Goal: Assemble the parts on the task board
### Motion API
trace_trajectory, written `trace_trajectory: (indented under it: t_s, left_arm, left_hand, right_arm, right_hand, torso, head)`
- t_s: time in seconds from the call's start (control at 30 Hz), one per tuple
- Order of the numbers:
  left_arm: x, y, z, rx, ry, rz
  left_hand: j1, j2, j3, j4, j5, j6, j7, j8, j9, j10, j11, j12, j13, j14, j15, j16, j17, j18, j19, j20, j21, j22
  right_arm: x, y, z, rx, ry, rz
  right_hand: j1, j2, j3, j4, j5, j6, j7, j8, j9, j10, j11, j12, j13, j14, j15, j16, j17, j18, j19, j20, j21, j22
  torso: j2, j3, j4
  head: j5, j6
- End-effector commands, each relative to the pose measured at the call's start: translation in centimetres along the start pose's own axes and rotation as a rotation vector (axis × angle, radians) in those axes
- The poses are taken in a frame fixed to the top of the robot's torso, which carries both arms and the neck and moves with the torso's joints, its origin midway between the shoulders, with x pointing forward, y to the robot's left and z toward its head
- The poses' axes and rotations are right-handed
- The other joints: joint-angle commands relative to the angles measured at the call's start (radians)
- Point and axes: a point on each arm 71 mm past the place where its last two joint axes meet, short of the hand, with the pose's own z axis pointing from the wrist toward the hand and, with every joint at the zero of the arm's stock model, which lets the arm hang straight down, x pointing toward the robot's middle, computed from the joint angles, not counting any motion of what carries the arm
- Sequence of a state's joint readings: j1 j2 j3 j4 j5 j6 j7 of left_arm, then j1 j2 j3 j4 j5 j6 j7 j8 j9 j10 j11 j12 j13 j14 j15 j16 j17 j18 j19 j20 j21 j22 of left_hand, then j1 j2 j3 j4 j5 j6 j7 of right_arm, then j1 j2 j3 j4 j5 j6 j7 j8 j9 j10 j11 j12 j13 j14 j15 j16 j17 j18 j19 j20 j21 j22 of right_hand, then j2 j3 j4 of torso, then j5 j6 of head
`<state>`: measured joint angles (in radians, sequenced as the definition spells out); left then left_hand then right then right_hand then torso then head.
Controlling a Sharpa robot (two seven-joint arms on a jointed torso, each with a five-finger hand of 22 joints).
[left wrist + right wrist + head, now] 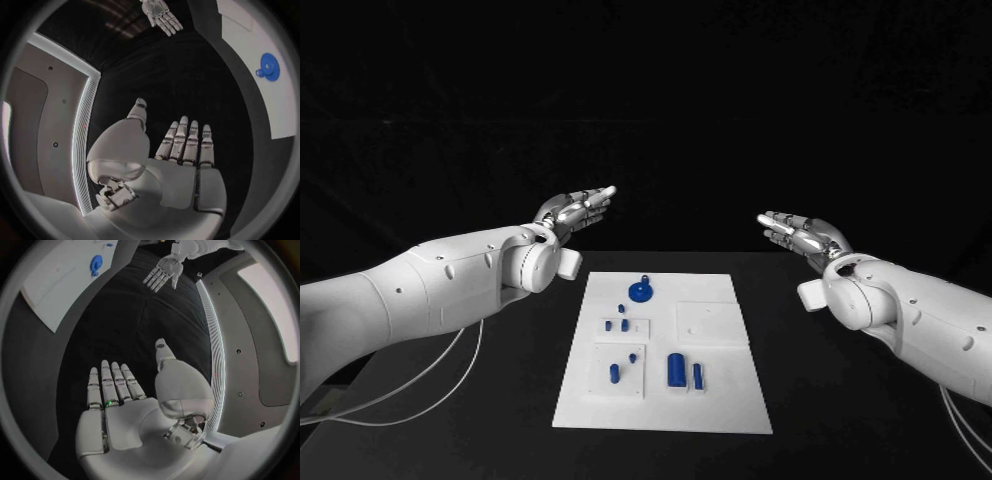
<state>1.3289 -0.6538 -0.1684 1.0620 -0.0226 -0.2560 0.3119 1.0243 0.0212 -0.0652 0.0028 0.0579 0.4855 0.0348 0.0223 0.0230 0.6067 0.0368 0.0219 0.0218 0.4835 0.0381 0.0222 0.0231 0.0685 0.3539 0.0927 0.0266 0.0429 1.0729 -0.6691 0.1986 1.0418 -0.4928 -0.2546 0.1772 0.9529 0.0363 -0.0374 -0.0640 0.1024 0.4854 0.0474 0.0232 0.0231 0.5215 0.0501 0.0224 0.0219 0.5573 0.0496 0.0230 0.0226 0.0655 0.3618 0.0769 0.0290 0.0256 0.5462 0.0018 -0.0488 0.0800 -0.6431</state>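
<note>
Lying flat in the middle of the black table (473,420), the white task board (718,400) carries small glossy blue parts, untouched.

A round blue disc with a stub (640,290) sits near the board's far edge; short pegs (615,373) and a thicker cylinder (676,367) stand nearer the robot, on square raised panels. The left hand (580,210) and right hand (796,231), silver and jointed, hover beyond the board's far corners, palms facing inward, fingers straight and apart, holding nothing.

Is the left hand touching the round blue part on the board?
Apart: head view shows left hand raised beyond the board, round blue part lying untouched.
</note>
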Motion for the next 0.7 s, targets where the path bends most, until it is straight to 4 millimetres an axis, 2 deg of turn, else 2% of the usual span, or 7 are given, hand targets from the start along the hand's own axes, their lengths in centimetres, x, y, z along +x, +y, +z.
trace_trajectory:
  t_s: [0.03,0.13,0.23,0.27,0.33,0.47,0.7]
  left_arm:
    - [1.0,0.7,-0.7,0.014,-0.027,-0.006]
    - [2.2,1.6,-1.7,0.018,-0.044,-0.024]
    - [4.0,2.7,-3.4,0.023,-0.071,-0.050]
    - [4.5,3.0,-4.0,0.024,-0.081,-0.057]
    - [5.6,3.5,-5.1,0.027,-0.100,-0.071]
    - [7.4,4.1,-7.4,0.032,-0.135,-0.093]
    - [8.8,4.3,-9.5,0.036,-0.167,-0.108]
  left_hand:
    - [-1.024,-0.021,0.065,-0.003,-0.058,-0.485,-0.035,-0.022,-0.023,-0.607,-0.037,-0.022,-0.022,-0.483,-0.038,-0.022,-0.023,-0.069,-0.354,-0.093,-0.027,-0.043]
    - [-1.024,-0.021,0.065,-0.003,-0.058,-0.485,-0.035,-0.022,-0.023,-0.607,-0.037,-0.022,-0.022,-0.483,-0.038,-0.022,-0.023,-0.069,-0.354,-0.093,-0.027,-0.043]
    - [-1.024,-0.021,0.065,-0.003,-0.058,-0.485,-0.035,-0.022,-0.023,-0.607,-0.037,-0.022,-0.022,-0.483,-0.038,-0.022,-0.023,-0.069,-0.354,-0.093,-0.027,-0.043]
    - [-1.024,-0.021,0.065,-0.003,-0.058,-0.485,-0.035,-0.022,-0.023,-0.607,-0.037,-0.022,-0.022,-0.483,-0.038,-0.022,-0.023,-0.069,-0.354,-0.093,-0.027,-0.043]
    - [-1.024,-0.021,0.065,-0.003,-0.058,-0.485,-0.035,-0.022,-0.023,-0.607,-0.037,-0.022,-0.022,-0.483,-0.038,-0.022,-0.023,-0.069,-0.354,-0.093,-0.027,-0.043]
    - [-1.024,-0.021,0.065,-0.003,-0.058,-0.485,-0.035,-0.022,-0.023,-0.607,-0.037,-0.022,-0.022,-0.483,-0.038,-0.022,-0.023,-0.069,-0.354,-0.093,-0.027,-0.043]
    - [-1.024,-0.021,0.065,-0.003,-0.058,-0.485,-0.035,-0.022,-0.023,-0.607,-0.037,-0.022,-0.022,-0.483,-0.038,-0.022,-0.023,-0.069,-0.354,-0.093,-0.027,-0.043]
  right_arm:
    - [1.0,0.4,-0.4,-0.036,-0.029,0.045]
    - [2.2,0.7,-1.1,-0.057,-0.044,0.084]
    - [4.0,0.9,-2.4,-0.078,-0.067,0.140]
    - [4.6,0.9,-2.9,-0.082,-0.075,0.157]
    - [5.8,1.0,-3.9,-0.084,-0.092,0.191]
    - [7.9,0.9,-6.1,-0.072,-0.125,0.245]
    - [9.7,0.7,-8.3,-0.045,-0.155,0.283]
  right_hand:
    - [-0.953,-0.036,0.037,0.064,-0.102,-0.485,-0.047,-0.023,-0.023,-0.521,-0.050,-0.022,-0.022,-0.557,-0.050,-0.023,-0.023,-0.066,-0.362,-0.077,-0.029,-0.026]
    - [-0.953,-0.036,0.037,0.064,-0.102,-0.485,-0.047,-0.023,-0.023,-0.521,-0.050,-0.022,-0.022,-0.557,-0.050,-0.023,-0.023,-0.066,-0.362,-0.077,-0.029,-0.026]
    - [-0.953,-0.036,0.037,0.064,-0.102,-0.485,-0.047,-0.023,-0.023,-0.521,-0.050,-0.022,-0.022,-0.557,-0.050,-0.023,-0.023,-0.066,-0.362,-0.077,-0.029,-0.026]
    - [-0.953,-0.036,0.037,0.064,-0.102,-0.485,-0.047,-0.023,-0.023,-0.521,-0.050,-0.022,-0.022,-0.557,-0.050,-0.023,-0.023,-0.066,-0.362,-0.077,-0.029,-0.026]
    - [-0.953,-0.036,0.037,0.064,-0.102,-0.485,-0.047,-0.023,-0.023,-0.521,-0.050,-0.022,-0.022,-0.557,-0.050,-0.023,-0.023,-0.066,-0.362,-0.077,-0.029,-0.026]
    - [-0.953,-0.036,0.037,0.064,-0.102,-0.485,-0.047,-0.023,-0.023,-0.521,-0.050,-0.022,-0.022,-0.557,-0.050,-0.023,-0.023,-0.066,-0.362,-0.077,-0.029,-0.026]
    - [-0.953,-0.036,0.037,0.064,-0.102,-0.485,-0.047,-0.023,-0.023,-0.521,-0.050,-0.022,-0.022,-0.557,-0.050,-0.023,-0.023,-0.066,-0.362,-0.077,-0.029,-0.026]
  torso:
    - [-0.001,-0.0011,0.0193]
    - [-0.001,-0.0015,0.0338]
    - [-0.002,-0.0017,0.0447]
    - [-0.002,-0.0018,0.0466]
    - [-0.002,-0.0018,0.0486]
    - [-0.002,-0.0018,0.0488]
    - [-0.002,-0.0018,0.0488]
  head:
    - [-0.029,0.016]
    - [-0.054,0.029]
    - [-0.073,0.039]
    - [-0.076,0.041]
    - [-0.080,0.043]
    - [-0.080,0.043]
    - [-0.080,0.043]
